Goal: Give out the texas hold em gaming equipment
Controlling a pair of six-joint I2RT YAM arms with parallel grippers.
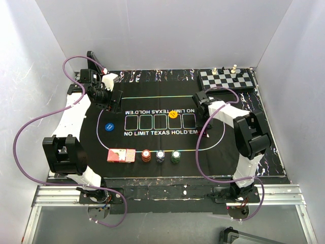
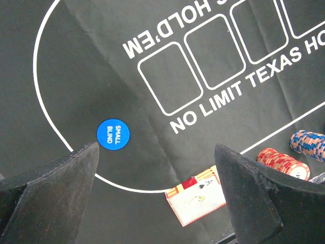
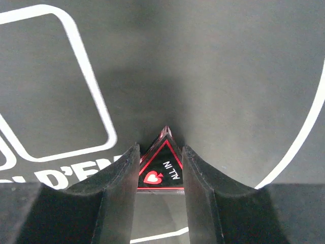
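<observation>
Small dark triangular marker [image 3: 161,170] printed "ALL IN" in white sits on the black felt mat [image 3: 228,76], closely flanked by the right tool [image 3: 160,148]; I cannot tell whether it is clamped. Left tool [image 2: 156,146] hangs released near a blue round button disc [image 2: 113,134].

The mat [image 2: 91,71] looks matt, cloth-like and faintly creased. The triangular marker [image 3: 161,170] looks like glossy, smooth plastic. The fingers [image 2: 51,198] of the left end effector [image 2: 156,147] look grainy, matt black.
</observation>
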